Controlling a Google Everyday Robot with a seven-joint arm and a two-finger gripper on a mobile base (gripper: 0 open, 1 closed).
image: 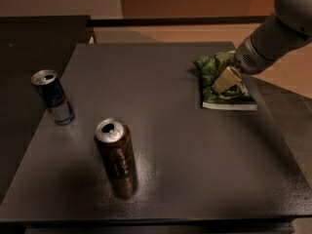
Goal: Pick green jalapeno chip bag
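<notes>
From my screen, the green chip bag (210,69) lies flat at about 2 o'clock on the dark table (170,145), close to the far right edge. Its crumpled top points toward 11 o'clock and its white bottom edge toward 5 o'clock, so I judge its long axis runs roughly 11 to 5. The gripper (226,79) is right on top of the bag, a little toward its 3 o'clock side. The grey arm (278,33) reaches down to it from 2 o'clock, off the table's right side. A pale tip rests against the foil near the middle of the bag. I cannot tell whether the gripper is open or closed, since the wrist hides most of it. The relation that matters is simple: the bag is directly under the gripper, not beside it, so I expect the coming move to be a squeeze and a straight lift, not a reach. There is only 1 arm, so nearness is no question. The 2 cans, a blue one (52,96) at 9 o'clock and a brown one (116,155) at 7 o'clock, stand well apart from the bag.
</notes>
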